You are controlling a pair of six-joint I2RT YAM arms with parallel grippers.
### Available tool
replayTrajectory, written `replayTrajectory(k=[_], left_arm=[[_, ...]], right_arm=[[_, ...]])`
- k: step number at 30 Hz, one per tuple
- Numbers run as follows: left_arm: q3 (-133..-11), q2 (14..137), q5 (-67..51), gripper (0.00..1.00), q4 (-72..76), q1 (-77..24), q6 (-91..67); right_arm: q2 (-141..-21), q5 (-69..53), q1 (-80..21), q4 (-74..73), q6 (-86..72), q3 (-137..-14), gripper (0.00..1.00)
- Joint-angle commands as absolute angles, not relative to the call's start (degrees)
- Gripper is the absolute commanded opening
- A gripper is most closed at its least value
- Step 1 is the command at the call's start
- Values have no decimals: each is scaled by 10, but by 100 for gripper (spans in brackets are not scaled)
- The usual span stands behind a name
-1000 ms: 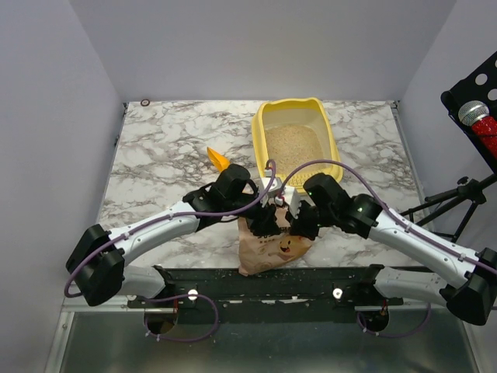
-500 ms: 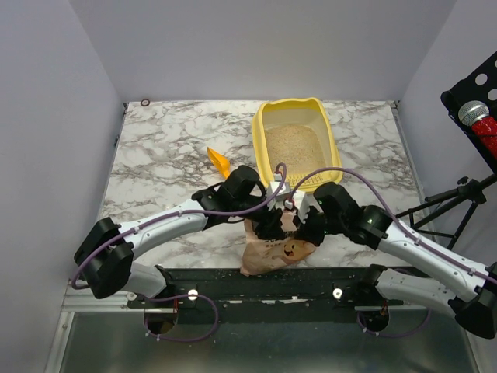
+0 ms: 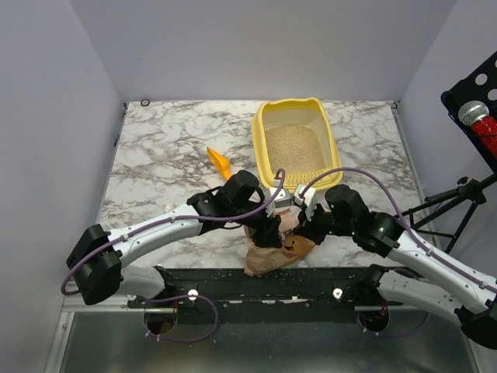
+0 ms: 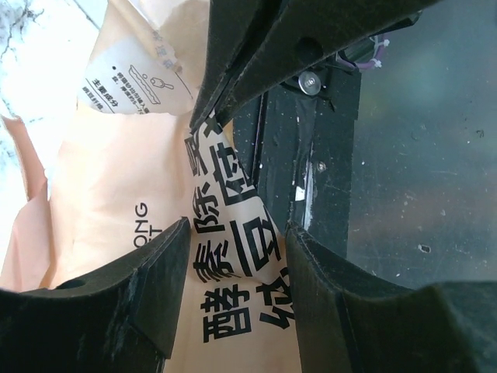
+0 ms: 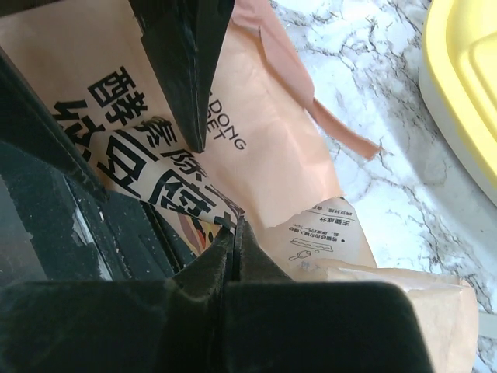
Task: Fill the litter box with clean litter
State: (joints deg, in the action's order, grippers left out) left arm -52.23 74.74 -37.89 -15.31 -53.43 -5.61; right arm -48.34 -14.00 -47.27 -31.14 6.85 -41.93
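Top external view: at the near edge of the table (image 3: 163, 148), the right gripper holds the pinkish-tan bag (image 3: 268, 260), which sags between it and the open left one. The left gripper (image 4: 237, 233) has its fingers apart, the bag's printed fold lying loose in the gap, not yet clamped. The right gripper (image 5: 231, 229) is pinched flat on the bag's thin edge, just across from the left pair. Directly beyond the fingers, slightly nearer the right pair, sits the litter box (image 3: 257, 136), its long axis running away from the arms, clean litter (image 3: 293, 148) covering its floor. An orange scoop (image 3: 219, 161) lies beyond the left fingers, to their left. The pour looks set to go forward over the near rim.
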Motion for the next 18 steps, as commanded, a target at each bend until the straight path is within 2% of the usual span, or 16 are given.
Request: replayTrajectory(k=[1,7,9,10,13,15,16,18], left_arm=[[-497,777,-378,60,-223,-554,-62],[-505,800,-317,59,-264,-555,-39],[-508,799,-291,55,-274,-555,-35],[-508,800,-283,49,-275,-555,-34],[-511,807,-263,19,-284,-555,-29],[-512,813,-250,4,-289,-555,-24],[-517,816,-243,0,-292,-555,-23],[-525,817,-235,0,-293,-555,-25]], right_arm=[[-468,-93,-458,-215,62,-437,0],[-443,-59,-458,-216,55,-439,0],[-438,-48,-458,-221,55,-439,0],[-436,-47,-458,-224,54,-441,0],[-431,-42,-458,-233,51,-444,0],[-428,-40,-458,-234,52,-442,0],[-429,-44,-458,-236,52,-441,0],[-437,-58,-458,-236,50,-441,0]])
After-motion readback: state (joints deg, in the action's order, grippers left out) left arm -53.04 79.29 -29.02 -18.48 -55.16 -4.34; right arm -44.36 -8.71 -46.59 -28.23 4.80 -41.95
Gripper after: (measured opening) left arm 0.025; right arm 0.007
